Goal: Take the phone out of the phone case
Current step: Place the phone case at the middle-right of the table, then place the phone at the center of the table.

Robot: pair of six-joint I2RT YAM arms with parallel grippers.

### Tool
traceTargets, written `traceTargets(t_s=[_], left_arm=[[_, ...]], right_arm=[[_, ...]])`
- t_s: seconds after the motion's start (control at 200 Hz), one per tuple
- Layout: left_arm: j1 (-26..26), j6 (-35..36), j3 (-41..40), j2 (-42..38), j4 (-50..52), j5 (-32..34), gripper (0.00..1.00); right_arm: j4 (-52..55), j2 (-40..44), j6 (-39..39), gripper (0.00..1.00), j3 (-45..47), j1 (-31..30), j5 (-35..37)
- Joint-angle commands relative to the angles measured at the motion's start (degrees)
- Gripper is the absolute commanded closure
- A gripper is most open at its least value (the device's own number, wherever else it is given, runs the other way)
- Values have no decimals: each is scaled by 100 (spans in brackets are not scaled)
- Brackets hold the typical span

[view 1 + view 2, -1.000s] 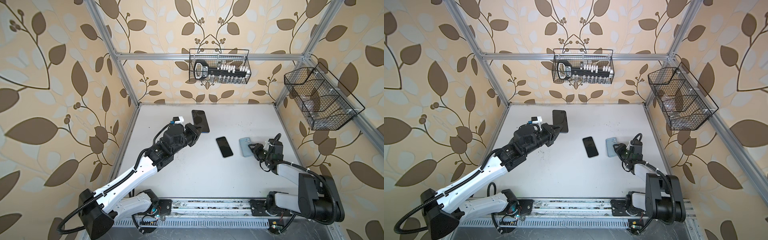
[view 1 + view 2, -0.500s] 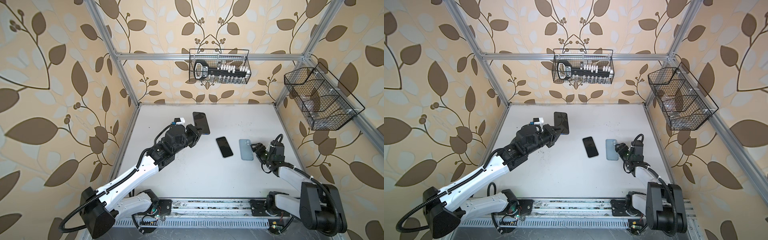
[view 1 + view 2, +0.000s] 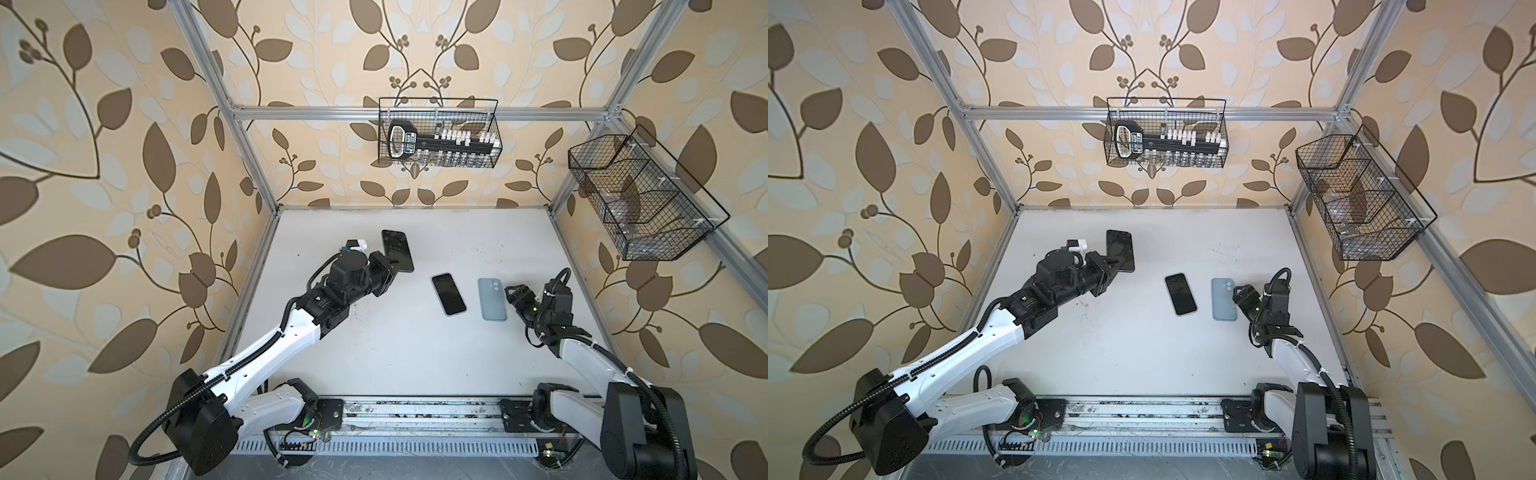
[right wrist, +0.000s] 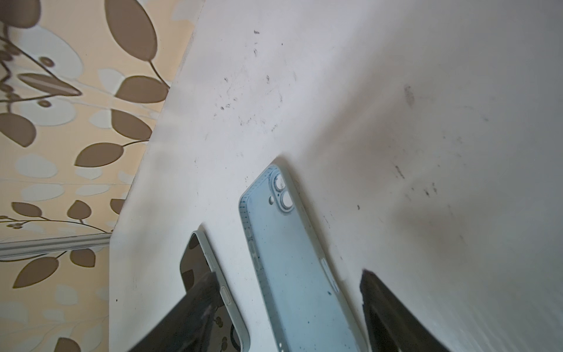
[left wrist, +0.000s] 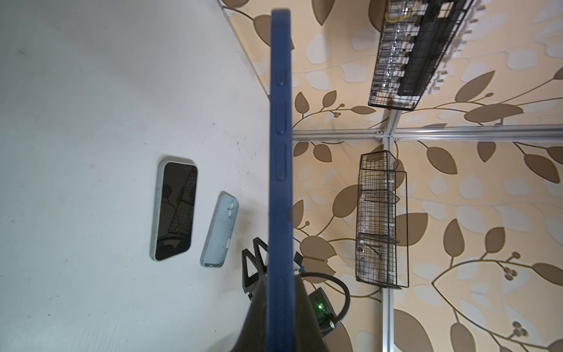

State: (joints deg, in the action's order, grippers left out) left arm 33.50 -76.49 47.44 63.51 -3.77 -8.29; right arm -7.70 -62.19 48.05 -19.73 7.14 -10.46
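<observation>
Laid flat now, pale blue phone case [image 3: 492, 301] sits beside my released right hand [image 3: 512, 296]; left hand [image 3: 394, 266] grasps navy-edged phone [image 3: 397, 247].

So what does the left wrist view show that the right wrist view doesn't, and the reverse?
Left wrist only: a blue-edged phone, edge-on, clamped in the left gripper, plus the long wire basket and the divided wire basket on the walls. Right wrist only: the right gripper standing open, a finger either side of the pale blue case. Both: that case lying back-down beside the dark-screen phone on the white table.
</observation>
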Motion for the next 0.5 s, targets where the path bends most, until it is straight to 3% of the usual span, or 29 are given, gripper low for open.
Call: traceTargets(t_s=[0.0, 0.115, 0.495], left_arm=[[-130, 387, -104, -73, -586, -271, 100], [-246, 538, -336, -75, -567, -291, 100], [-379, 722, -1440, 761, -2396, -907, 100]], right_arm=[[128, 164, -119, 26, -61, 0, 63], [124, 216, -97, 26, -49, -1, -24], [-63, 243, -32, 26, 72, 5, -211]])
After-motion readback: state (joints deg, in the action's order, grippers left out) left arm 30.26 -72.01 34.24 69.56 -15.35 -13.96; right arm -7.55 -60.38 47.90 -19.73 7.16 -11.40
